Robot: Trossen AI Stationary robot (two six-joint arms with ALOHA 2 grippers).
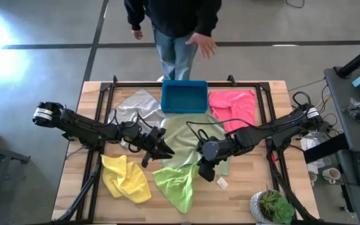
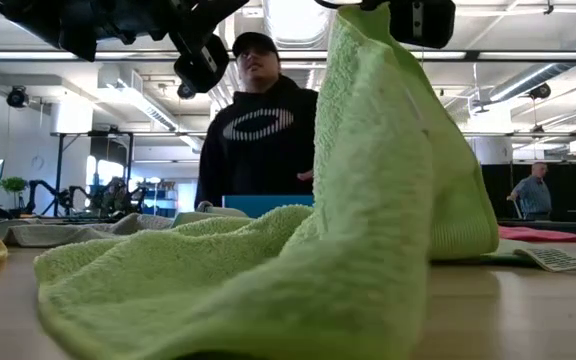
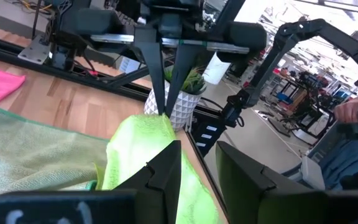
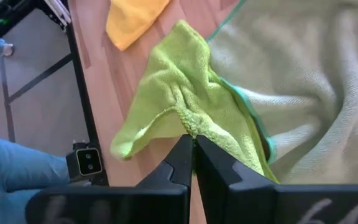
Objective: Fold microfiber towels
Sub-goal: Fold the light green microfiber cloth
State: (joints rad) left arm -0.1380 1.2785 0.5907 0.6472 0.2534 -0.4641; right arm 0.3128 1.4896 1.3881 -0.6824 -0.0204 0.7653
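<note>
Lime towel lifted by my right claw

My right claw (image 4: 193, 144) pinches the bright lime towel (image 4: 179, 106) above the surface (image 1: 242, 194); my left claw (image 1: 161, 149) hangs nearby, seemingly parted and empty.

I can't read any text from my station. The person's dark sweatshirt (image 2: 258, 125) carries a white oval emblem across the chest in the low view, but I make out no letters in it. A white care tag (image 2: 551, 259) lies on the table at the edge of a cloth, its print too fine to read. A small white tag (image 1: 222, 183) near the bright lime green towel (image 1: 179, 181) shows nothing legible from above.
</note>
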